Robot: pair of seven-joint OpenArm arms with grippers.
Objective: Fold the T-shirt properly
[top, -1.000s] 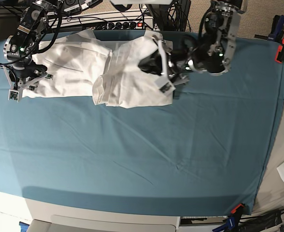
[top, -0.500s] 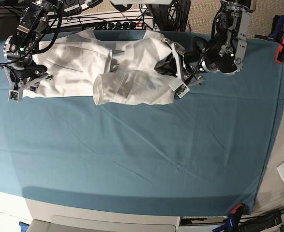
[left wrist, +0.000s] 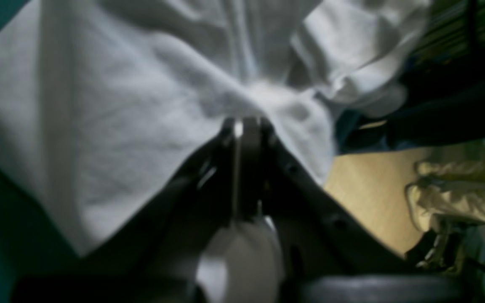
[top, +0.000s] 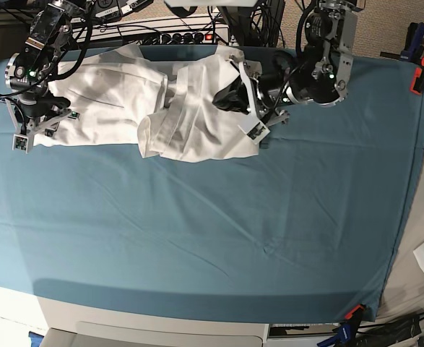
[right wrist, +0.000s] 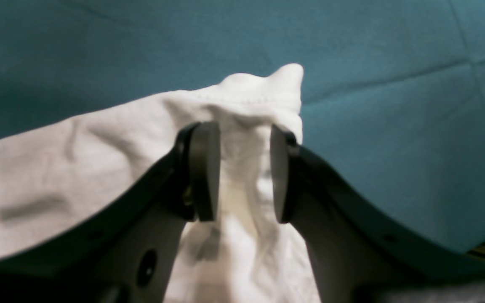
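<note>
1. You have the T-shirt (top: 161, 108) bunched along the far edge of the surface (top: 197, 231), half gathered into a loose heap with its middle layers doubled over.
2. Your left tool (left wrist: 246, 126) is pressed together on a pinch of the white fabric, and the cloth fans out from that point, so the grip looks secure.
3. Your right tool (right wrist: 239, 170) has its pads partly spread with the hemmed corner sitting between them; the wrist view does not settle whether it really pinches, so confirm that before you pull.
4. Draw the two held points apart evenly, so the cloth comes taut and the doubled middle opens out.
5. Lift only enough to clear the wrinkles, then lay the edge down straight.
6. Keep the hem parallel to the surface's edge.
</note>
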